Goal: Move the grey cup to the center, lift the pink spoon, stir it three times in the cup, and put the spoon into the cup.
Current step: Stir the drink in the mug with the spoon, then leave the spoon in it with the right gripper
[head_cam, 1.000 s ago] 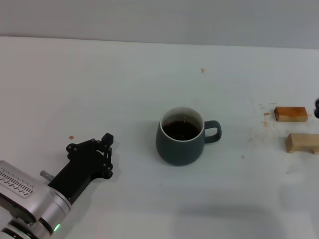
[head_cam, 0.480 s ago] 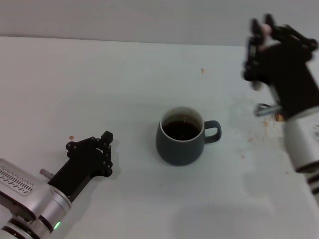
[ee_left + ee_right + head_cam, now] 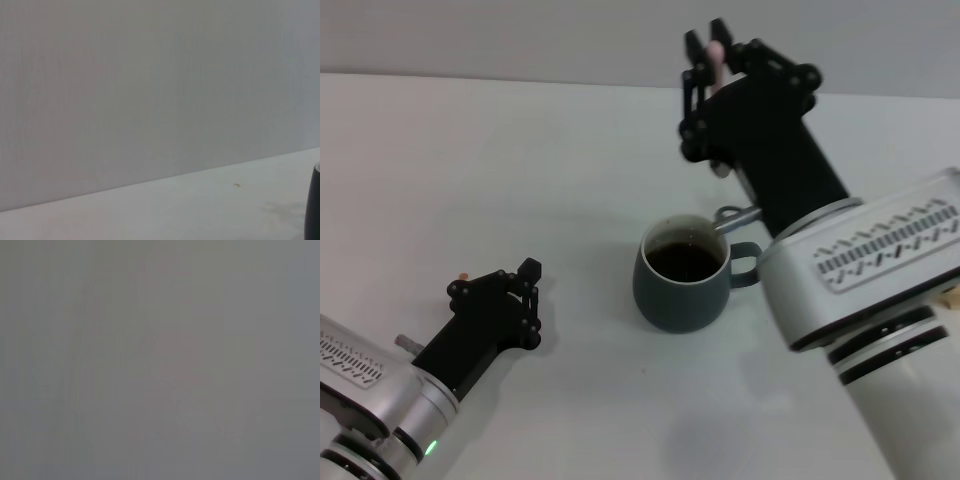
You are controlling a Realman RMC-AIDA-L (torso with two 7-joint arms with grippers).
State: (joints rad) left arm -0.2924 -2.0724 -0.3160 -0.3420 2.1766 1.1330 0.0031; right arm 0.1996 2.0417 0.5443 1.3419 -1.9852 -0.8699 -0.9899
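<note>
Pinching the slim pale pink spoon (image 3: 716, 55), our right gripper (image 3: 706, 45) hovers above and behind the rounded dark blue-grey ceramic cup (image 3: 682, 274), mid white tabletop (image 3: 520, 180). Our left gripper (image 3: 527, 283) rests left of the cup, well apart, fingers pressed together.

— What is seen from the right wrist?
— A flat grey field, with a faint pinkish blur (image 3: 177, 352) near its middle.
— Can the blur be identified?
— No; nothing around the blur can be made out.
</note>
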